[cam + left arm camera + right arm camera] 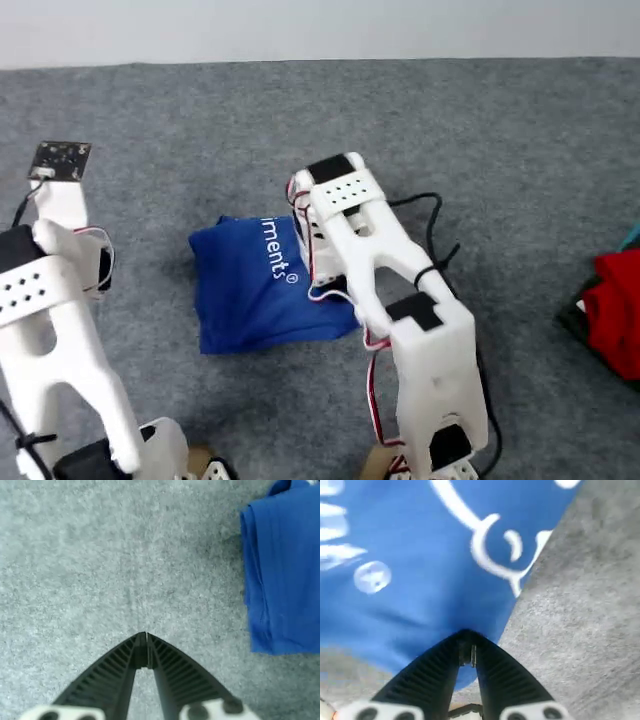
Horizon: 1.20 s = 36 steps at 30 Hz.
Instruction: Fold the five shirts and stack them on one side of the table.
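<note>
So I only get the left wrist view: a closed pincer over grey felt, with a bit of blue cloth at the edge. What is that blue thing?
Observer: A folded blue shirt, with white print on its top face.
Operator: Is the other arm near it?
Observer: Yes, the right pincer hangs shut over the shirt, close to its edge.
Operator: Any more clothes around?
Observer: Some red cloth lies out past the right arm, well apart from the blue shirt.
</note>
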Available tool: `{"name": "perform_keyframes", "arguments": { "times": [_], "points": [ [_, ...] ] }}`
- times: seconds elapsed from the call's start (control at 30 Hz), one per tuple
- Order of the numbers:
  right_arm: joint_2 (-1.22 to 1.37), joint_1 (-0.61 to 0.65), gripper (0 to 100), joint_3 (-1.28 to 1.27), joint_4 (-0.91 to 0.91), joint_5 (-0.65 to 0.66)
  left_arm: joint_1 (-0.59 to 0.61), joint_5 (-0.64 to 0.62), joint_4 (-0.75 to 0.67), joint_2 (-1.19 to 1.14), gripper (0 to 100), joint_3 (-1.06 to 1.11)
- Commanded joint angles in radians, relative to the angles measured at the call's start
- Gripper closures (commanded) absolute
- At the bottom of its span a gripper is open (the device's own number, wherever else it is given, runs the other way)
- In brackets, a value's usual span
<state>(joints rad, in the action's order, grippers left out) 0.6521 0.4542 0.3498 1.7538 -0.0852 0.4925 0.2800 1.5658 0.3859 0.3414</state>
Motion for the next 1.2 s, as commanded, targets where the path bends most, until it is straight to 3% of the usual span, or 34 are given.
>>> {"name": "perform_keyframes", "arguments": {
  "times": [0.0, 0.27, 0.67, 0.87, 1.0, 1.17],
  "points": [
    [0.051, -0.079, 98.9, 0.011, 0.021, -0.005, -0.006, -0.011, -0.018, -0.002, 98, -0.071],
    [0.036, -0.147, 98.9, 0.011, 0.024, -0.002, -0.006, -0.011, -0.018, -0.003, 98, -0.073],
    [-0.137, 0.082, 98.7, 0.288, 0.005, 0.006, -0.008, -0.011, -0.052, -0.005, 98, -0.048],
    [-0.054, 0.188, 98.9, 0.364, -0.133, 0.133, 0.002, -0.049, -0.054, -0.003, 98, -0.053],
    [0.007, 0.211, 98.6, 0.364, -0.271, 0.209, 0.086, -0.103, -0.072, -0.002, 98, -0.054],
    [0.031, 0.211, 84.6, 0.422, -0.306, 0.284, 0.167, -0.103, -0.074, -0.003, 98, -0.05]
  ]
}}
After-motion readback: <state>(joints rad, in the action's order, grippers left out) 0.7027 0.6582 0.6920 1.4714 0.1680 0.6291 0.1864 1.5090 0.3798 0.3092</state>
